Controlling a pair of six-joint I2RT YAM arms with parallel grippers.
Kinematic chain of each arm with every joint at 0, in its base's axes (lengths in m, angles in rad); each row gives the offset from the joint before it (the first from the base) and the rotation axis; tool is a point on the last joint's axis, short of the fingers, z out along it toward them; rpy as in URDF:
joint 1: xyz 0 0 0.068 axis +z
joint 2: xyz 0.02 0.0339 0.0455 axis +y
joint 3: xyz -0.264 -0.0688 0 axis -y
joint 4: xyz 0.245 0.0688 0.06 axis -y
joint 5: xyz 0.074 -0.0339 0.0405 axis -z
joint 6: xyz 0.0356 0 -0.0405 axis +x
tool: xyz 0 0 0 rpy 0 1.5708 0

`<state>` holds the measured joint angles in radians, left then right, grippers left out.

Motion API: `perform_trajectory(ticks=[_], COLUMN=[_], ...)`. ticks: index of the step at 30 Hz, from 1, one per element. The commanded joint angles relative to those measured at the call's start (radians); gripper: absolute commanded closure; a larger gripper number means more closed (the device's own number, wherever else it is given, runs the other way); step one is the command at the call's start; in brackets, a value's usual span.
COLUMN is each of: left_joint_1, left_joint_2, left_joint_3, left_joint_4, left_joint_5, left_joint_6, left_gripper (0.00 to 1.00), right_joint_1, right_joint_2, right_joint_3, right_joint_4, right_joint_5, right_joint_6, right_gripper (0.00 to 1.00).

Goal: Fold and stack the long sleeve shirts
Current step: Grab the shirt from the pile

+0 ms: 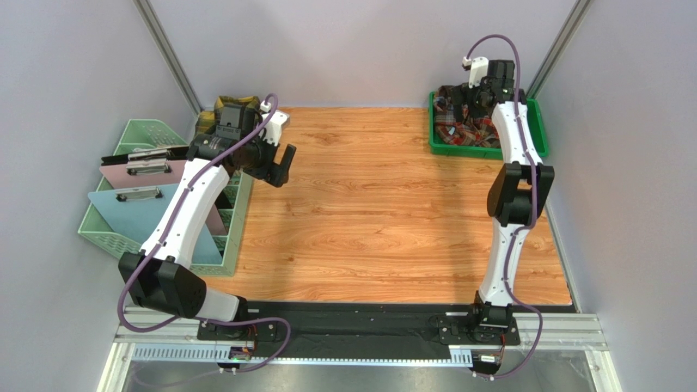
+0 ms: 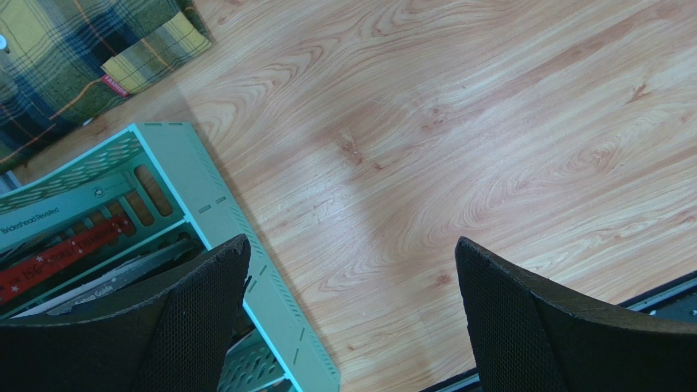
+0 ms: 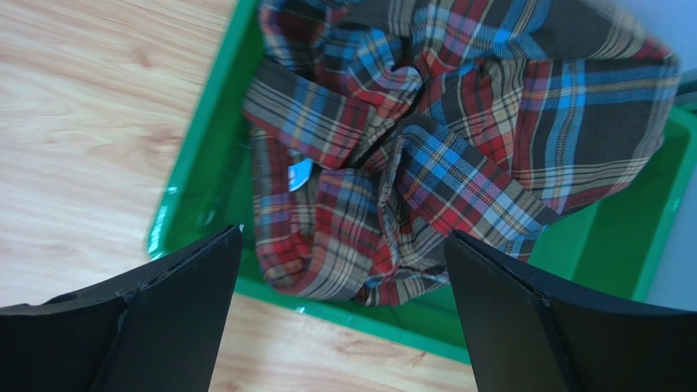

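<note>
The red, brown and blue plaid shirt lies crumpled in a green bin at the table's far right; it also shows in the top view. My right gripper hovers over it, open and empty. The yellow and dark green plaid shirt lies bunched at the far left corner, partly hidden by my left arm; its folded edge shows in the left wrist view. My left gripper is open and empty above bare wood, beside the rack.
A pale green plastic rack stands at the left edge and holds pink, blue and black clipboards. Its corner shows in the left wrist view. Grey walls enclose the wooden table.
</note>
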<state>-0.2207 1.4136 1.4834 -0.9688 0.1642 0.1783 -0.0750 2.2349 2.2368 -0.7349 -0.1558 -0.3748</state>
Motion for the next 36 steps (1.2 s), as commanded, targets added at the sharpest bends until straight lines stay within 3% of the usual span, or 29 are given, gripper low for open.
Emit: perform_trajectory(ticks=[1, 10, 14, 17, 18, 19, 23, 30, 36], left_joint_1=[-0.002, 0.0, 0.0, 0.0, 0.0, 0.0, 0.0, 0.036, 0.095], left_joint_2=[-0.047, -0.056, -0.054, -0.053, -0.051, -0.042, -0.013, 0.062, 0.113], left_joint_3=[-0.021, -0.049, -0.051, -0.049, -0.046, -0.038, -0.008, 0.081, 0.159], left_joint_4=[-0.001, -0.022, -0.031, -0.028, -0.028, -0.028, -0.012, 0.002, 0.008], left_joint_5=[-0.026, -0.046, -0.052, -0.049, -0.036, -0.028, -0.009, 0.049, 0.098], left_joint_6=[0.024, 0.044, 0.056, 0.069, 0.07, 0.069, 0.041, -0.023, -0.071], left_gripper=[0.01, 0.01, 0.01, 0.01, 0.01, 0.01, 0.01, 0.01, 0.01], right_joint_1=[0.001, 0.001, -0.003, -0.009, -0.009, -0.009, -0.009, 0.033, 0.17], right_joint_2=[0.115, 0.294, 0.313, 0.284, 0.267, 0.246, 0.022, -0.312, -0.477], right_joint_3=[0.101, 0.107, 0.124, 0.206, 0.224, 0.237, 0.248, 0.225, 0.216], right_joint_4=[0.035, 0.083, 0.092, 0.078, 0.084, 0.089, 0.159, 0.221, 0.333], right_joint_5=[0.105, 0.15, 0.154, 0.116, 0.114, 0.108, 0.013, -0.295, -0.415], right_joint_6=[-0.009, -0.048, -0.075, -0.047, -0.042, -0.039, -0.009, 0.227, 0.558], right_gripper=[0.0, 0.0, 0.1, 0.59, 0.94, 1.0, 1.0, 1.0, 1.0])
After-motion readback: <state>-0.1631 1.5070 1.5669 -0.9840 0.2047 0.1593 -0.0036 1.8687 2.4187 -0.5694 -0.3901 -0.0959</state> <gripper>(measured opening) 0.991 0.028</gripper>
